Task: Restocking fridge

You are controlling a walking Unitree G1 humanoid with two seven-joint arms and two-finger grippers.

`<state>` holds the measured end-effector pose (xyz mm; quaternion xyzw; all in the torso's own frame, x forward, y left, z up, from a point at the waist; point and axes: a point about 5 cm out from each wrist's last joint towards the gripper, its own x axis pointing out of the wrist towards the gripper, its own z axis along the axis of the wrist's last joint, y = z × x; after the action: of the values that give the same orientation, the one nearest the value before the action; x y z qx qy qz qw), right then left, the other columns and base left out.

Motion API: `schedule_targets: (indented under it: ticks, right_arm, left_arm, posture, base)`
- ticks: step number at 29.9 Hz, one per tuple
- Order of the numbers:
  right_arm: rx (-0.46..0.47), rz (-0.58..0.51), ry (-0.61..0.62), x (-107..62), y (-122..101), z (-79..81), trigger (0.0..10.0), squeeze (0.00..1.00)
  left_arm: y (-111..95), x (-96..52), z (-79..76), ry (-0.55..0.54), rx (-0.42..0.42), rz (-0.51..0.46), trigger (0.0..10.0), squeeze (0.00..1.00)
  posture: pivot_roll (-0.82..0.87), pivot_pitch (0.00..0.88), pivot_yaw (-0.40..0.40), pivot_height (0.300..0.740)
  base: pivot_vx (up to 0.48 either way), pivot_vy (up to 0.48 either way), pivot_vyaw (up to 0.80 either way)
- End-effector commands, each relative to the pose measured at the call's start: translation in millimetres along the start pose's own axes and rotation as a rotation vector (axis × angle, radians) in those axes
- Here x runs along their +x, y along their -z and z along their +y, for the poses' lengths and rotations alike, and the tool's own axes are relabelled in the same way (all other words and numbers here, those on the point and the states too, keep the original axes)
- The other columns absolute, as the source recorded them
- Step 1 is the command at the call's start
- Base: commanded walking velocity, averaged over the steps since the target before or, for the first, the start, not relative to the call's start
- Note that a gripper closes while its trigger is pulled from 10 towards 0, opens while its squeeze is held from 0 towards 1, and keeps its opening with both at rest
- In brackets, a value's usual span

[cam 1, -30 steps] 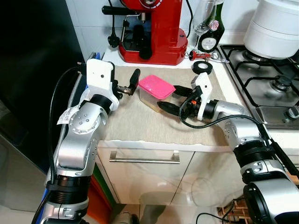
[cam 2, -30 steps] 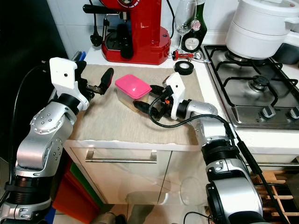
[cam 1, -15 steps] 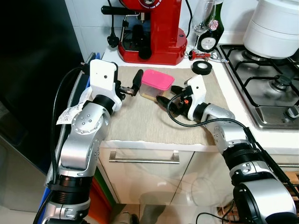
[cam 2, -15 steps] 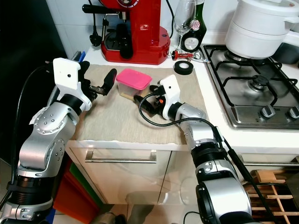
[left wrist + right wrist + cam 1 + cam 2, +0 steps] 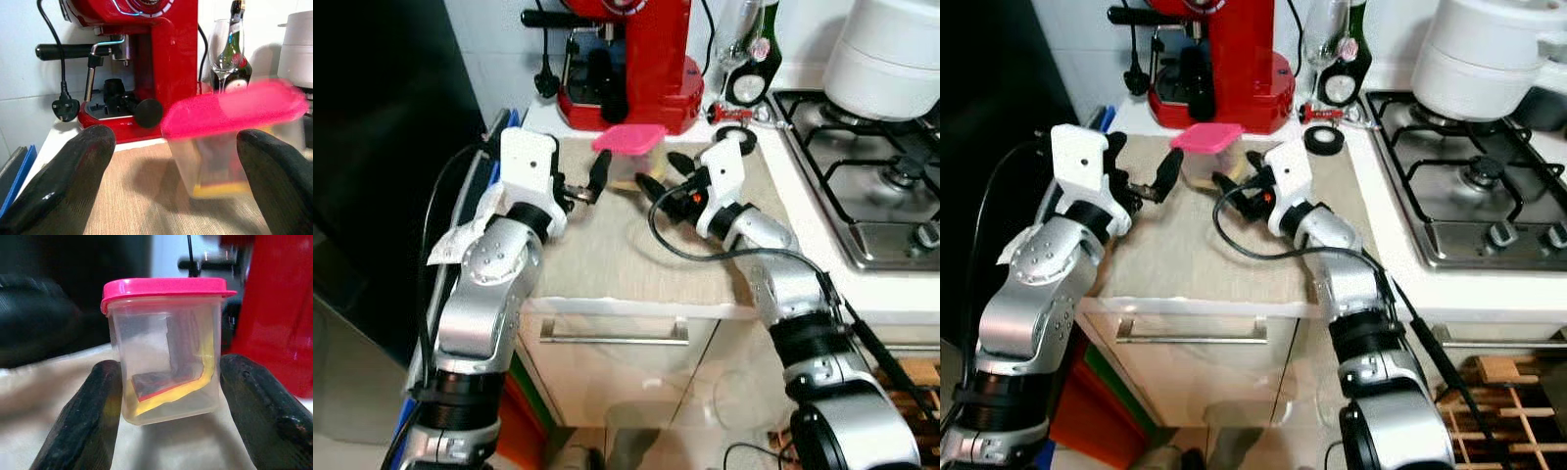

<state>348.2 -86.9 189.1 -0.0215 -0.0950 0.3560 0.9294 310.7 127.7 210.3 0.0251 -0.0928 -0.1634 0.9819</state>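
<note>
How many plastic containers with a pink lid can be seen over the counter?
1. The pink-lidded container is just above the beige mat, in front of the red coffee machine, held between the right gripper's fingers. The left gripper is just beside it.

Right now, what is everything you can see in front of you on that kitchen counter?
Clear plastic container with pink lid: one, above the beige cloth mat, in the right gripper.
Red espresso machine: one, at the back by the wall.
Wine glass: one, clear, right of the machine.
Dark bottle: one, beside the glass.
Black tape roll: one, back of the mat.
White pot: one, on the gas hob.
Cupboard drawer handle: one, metal, below the counter.
Left gripper: fingers open, left of the container.
Right gripper: fingers closed on the container.
</note>
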Motion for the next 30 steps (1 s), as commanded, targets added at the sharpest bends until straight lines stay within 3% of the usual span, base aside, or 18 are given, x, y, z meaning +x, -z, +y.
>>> schedule_targets:
  ticks: [1,6,13,19,25,29,30]
  right_arm:
    - [-0.001,-0.033,-0.005,-0.4,-9,5.1,0.0,0.0]
    - [-0.011,-0.046,0.029,-4.6,-12,2.1,0.0,0.0]
    - [-0.034,-0.096,0.203,-17.2,-23,-13.9,0.0,0.0]
    - [-0.091,-0.127,0.49,-56.8,-19,-31.3,0.0,0.0]
    - [-0.202,-0.146,0.612,-75.1,-17,-22.3,0.0,0.0]
    - [-0.253,-0.152,0.639,-86.8,-16,-11.4,0.0,0.0]
    - [-0.285,-0.149,0.667,-98.2,-15,-5.6,0.0,0.0]
  left_arm:
    - [1,0.9,-0.2,0.011,0.003,0.012,10.0,0.0]
    - [1,2.1,1.1,0.011,0.004,0.013,10.0,0.0]
    - [6,-0.5,6.2,0.002,0.036,0.036,10.0,0.0]
    - [32,-11.5,24.2,-0.128,0.047,0.111,10.0,0.0]
    - [43,-14.1,19.7,-0.199,-0.013,0.106,10.0,0.0]
    - [37,-19.6,16.3,-0.218,-0.022,0.059,10.0,0.0]
    - [30,-28.6,12.8,-0.206,-0.008,0.024,10.0,0.0]
  posture:
    - [-0.05,0.041,0.041,0.74]
    - [-0.05,0.042,0.05,0.74]
    - [-0.04,0.037,0.061,0.74]
    - [-0.06,0.026,0.056,0.74]
    - [-0.06,0.006,0.039,0.74]
    - [-0.06,0.005,0.029,0.74]
    - [-0.05,0.006,0.02,0.74]
  base:
    - [0.0,0.0,0.0]
    - [0.0,0.0,0.0]
    - [0.0,0.0,0.0]
    - [0.0,0.0,0.0]
    - [0.0,0.0,0.0]
    - [0.0,0.0,0.0]
    - [0.0,0.0,0.0]
